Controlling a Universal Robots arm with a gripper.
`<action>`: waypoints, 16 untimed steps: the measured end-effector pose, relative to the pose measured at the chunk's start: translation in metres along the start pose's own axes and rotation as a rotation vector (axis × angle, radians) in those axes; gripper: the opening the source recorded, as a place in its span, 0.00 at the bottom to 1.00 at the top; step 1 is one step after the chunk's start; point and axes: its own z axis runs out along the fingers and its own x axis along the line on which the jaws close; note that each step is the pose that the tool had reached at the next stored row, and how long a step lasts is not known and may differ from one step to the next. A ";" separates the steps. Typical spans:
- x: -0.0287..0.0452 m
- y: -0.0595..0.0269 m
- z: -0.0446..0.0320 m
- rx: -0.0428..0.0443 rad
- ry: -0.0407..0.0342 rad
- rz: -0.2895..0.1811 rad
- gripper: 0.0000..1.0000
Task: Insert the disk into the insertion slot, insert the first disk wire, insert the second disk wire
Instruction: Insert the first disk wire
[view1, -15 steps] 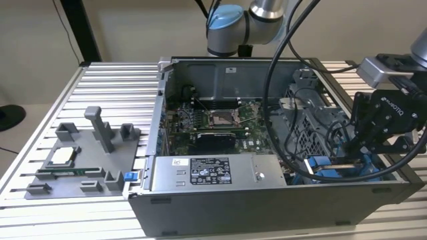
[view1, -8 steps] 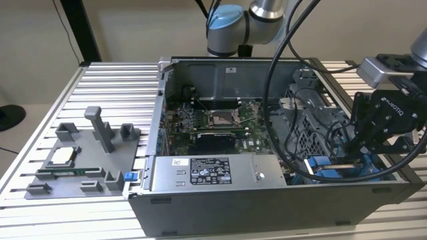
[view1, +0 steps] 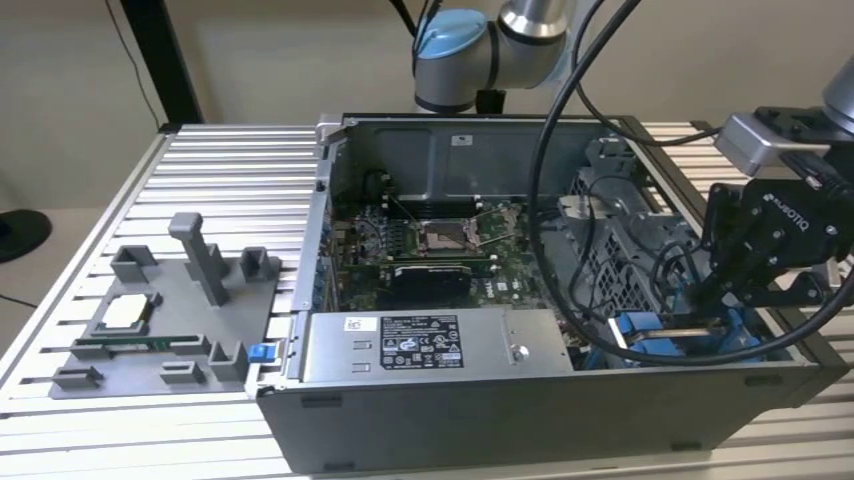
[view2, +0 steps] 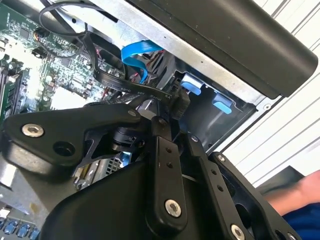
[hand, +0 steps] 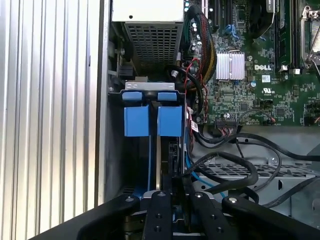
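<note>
Slot (hand: 116, 150) shows flat blue plastic tabs (hand: 136, 120).

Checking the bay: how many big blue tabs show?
2 tabs, side by side: one by the case wall, one nearer the motherboard; others may be hidden.

An open computer case (view1: 534, 420) sits on a slatted table (view1: 227, 160). A grey tray (view1: 187, 320) with posts lies beside it.

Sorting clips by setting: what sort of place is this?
Probably a robotics lab bench: a robot arm reaches over an opened computer case lying on a ribbed aluminium table, beside a grey fixture tray.
</note>
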 end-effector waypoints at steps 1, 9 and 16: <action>0.0000 0.0000 0.0001 0.0004 0.0001 -0.003 0.00; -0.0015 0.0000 0.0005 0.0124 0.0003 -0.004 0.00; -0.0017 0.0003 0.0006 0.0127 0.0012 -0.001 0.00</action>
